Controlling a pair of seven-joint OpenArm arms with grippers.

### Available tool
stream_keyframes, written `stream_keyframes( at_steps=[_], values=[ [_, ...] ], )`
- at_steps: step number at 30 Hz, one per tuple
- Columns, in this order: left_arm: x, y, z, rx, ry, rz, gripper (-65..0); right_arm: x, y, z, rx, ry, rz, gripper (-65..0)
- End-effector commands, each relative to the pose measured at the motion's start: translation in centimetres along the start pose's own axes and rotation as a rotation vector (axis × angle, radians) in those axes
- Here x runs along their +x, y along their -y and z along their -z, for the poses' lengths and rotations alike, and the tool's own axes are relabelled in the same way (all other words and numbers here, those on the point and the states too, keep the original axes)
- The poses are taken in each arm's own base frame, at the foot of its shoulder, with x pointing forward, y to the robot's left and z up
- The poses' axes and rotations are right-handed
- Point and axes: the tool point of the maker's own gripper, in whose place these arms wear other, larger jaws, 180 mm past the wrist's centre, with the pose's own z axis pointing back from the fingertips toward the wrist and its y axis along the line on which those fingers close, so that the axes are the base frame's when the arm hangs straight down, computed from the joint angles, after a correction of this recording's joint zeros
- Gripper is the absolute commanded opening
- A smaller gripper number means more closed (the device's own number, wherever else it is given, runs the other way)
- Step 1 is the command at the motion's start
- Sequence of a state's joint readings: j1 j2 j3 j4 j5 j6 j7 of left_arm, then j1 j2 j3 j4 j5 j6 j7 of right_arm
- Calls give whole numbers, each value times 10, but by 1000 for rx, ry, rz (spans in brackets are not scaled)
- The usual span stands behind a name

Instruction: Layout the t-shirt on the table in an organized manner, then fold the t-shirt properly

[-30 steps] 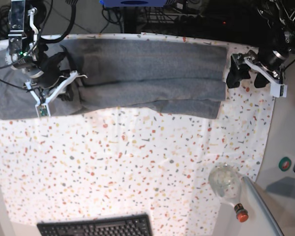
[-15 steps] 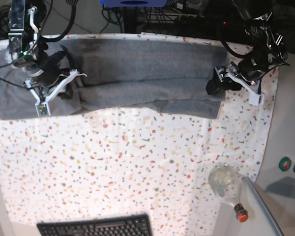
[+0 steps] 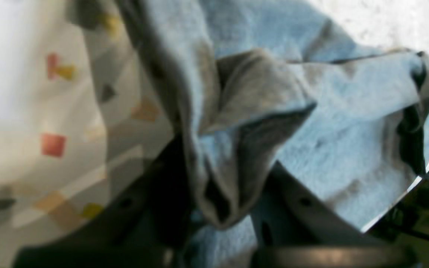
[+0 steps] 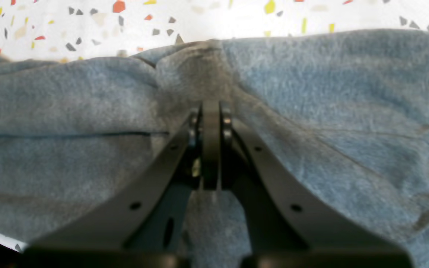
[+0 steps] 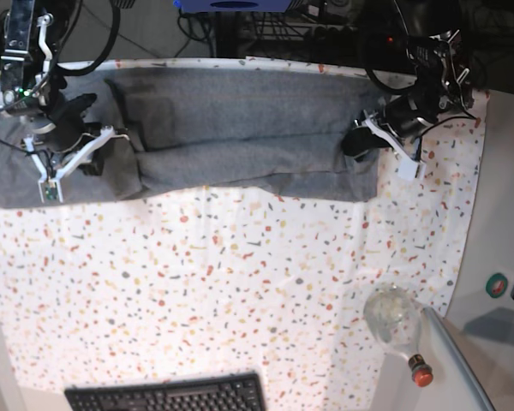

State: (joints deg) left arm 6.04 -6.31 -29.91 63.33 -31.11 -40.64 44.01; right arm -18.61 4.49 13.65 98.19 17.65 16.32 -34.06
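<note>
Left wrist: my left claw [image 3: 218,208] is clamped on a bunched fold of the heather-grey soft cotton t-shirt [image 3: 330,123], fabric pinched between the black fingers [image 3: 304,208]. White cloth-covered table with red, yellow and grey flecks [image 3: 32,111] shows beside it. View is blurry.

Right wrist: my right claw [image 4: 210,123] is together, tips empty above the loosely lying shirt [image 4: 311,104]. Flecked table [image 4: 207,18] lies beyond the hem.

Base: shirt [image 5: 240,137] lies folded lengthwise in a long band across the table's far side [image 5: 240,291]. Left claw [image 5: 355,141] grips one end, right claw [image 5: 81,154] hovers empty over the other. A black keyboard [image 5: 167,396] sits at the near edge, a clear glass bottle with red cap [image 5: 398,330] at the corner.
</note>
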Motion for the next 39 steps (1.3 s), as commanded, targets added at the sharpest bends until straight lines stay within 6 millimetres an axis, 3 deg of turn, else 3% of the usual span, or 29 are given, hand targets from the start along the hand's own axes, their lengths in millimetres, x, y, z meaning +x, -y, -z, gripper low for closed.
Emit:
stream_keyframes(
  at_steps=[1,3,7,9,12,15,18,27,31,36,39],
  values=[
    [2,-20,-11,64,-41,31,-650,13,0,-3,5,46,-6,-650],
    [25,-28,-15,80,-2,42,-650,13,0,-3,4,45,-7,-650],
    [75,-51,-44,151,80,113,-650,8,0,-4,4,36,-6,-650],
    [97,-51,-58,176,116,180,-650,8,0,-4,4,35,-6,-650],
    [107,-39,-75,196,141,280,-650,8,0,-4,4,35,-6,-650],
    [106,-23,-92,247,174,314,-650,8,0,-4,4,35,-5,-650],
    [98,11,-89,243,181,343,-650,9,0,-4,5,38,-5,-650],
    [45,100,-28,76,67,323,-650,11,0,-3,6,42,-5,-650],
    [34,140,-7,-14,40,339,-650,9,0,-4,6,39,-4,-650],
    [34,166,4,-69,50,327,-650,8,0,-4,4,35,-5,-650],
    [30,170,11,-80,38,311,-650,8,0,-4,4,35,-5,-650]
  ],
)
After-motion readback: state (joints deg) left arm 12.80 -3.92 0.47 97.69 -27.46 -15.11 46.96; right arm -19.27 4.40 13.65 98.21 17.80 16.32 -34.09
